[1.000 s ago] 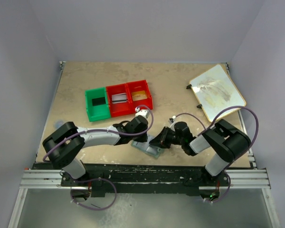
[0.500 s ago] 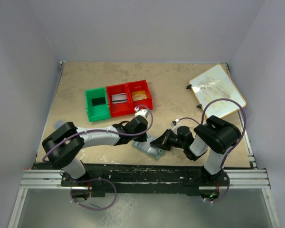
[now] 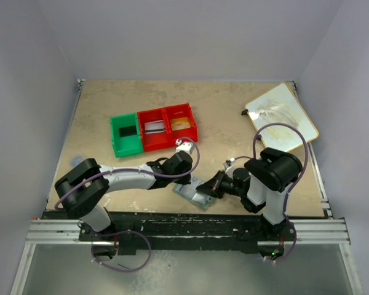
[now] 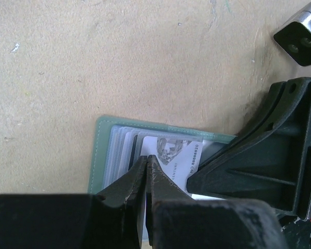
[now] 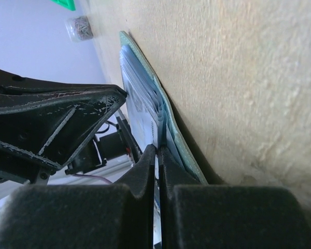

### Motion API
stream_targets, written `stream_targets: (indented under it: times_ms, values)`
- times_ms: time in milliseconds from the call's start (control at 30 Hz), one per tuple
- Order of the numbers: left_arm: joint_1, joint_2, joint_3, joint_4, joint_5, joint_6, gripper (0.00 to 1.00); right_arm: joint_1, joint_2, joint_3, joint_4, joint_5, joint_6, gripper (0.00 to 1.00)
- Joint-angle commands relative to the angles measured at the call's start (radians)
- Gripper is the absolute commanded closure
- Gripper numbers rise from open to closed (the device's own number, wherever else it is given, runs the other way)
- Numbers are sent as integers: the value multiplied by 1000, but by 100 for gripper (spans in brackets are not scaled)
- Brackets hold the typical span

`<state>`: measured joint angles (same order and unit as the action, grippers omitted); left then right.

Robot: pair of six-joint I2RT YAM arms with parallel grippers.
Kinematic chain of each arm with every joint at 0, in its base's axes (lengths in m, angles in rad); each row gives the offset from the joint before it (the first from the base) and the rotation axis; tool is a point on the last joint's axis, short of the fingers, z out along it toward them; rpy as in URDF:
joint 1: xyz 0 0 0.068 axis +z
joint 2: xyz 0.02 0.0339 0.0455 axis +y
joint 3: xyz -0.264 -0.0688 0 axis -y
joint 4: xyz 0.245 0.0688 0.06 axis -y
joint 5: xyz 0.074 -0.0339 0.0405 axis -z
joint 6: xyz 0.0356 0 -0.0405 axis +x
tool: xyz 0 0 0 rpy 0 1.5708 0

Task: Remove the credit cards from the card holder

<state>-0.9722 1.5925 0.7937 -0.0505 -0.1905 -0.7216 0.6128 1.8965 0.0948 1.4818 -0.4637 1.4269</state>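
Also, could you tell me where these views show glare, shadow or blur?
Top external: sharp, evenly lit, glare on the cream board. Left wrist: credit card print legible, left gripper a dark, soft mass. Right wrist: right gripper blurred up close, card holder sharper, dark shadow beneath it.
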Motion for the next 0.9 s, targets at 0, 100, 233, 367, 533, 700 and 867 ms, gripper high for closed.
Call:
stream_targets:
  times_ms: [0, 100, 233, 367, 533, 700, 867]
  values:
    - [-8, 48, -42, -135, -60, 35, 100, 2, 0, -53, 9, -10, 7, 100]
    - [-11, 51, -50, -139, -74, 30, 100, 2, -71, -48, -69, 8, -11, 100]
    - [-13, 43, -57, -141, -95, 19, 100, 2, -267, 48, -454, 38, -162, 100]
    - [-13, 35, -57, -131, -113, 3, 100, 1, -468, 198, -964, 164, -306, 100]
    - [-13, 71, -25, -96, -112, -22, 100, -34, -486, 210, -1053, 149, -384, 100]
    - [-14, 88, -18, -91, -128, -31, 100, -95, -452, 220, -1012, 11, -453, 100]
    - [-17, 68, -54, -82, -133, -44, 100, -180, -484, 276, -1175, 28, -570, 100]
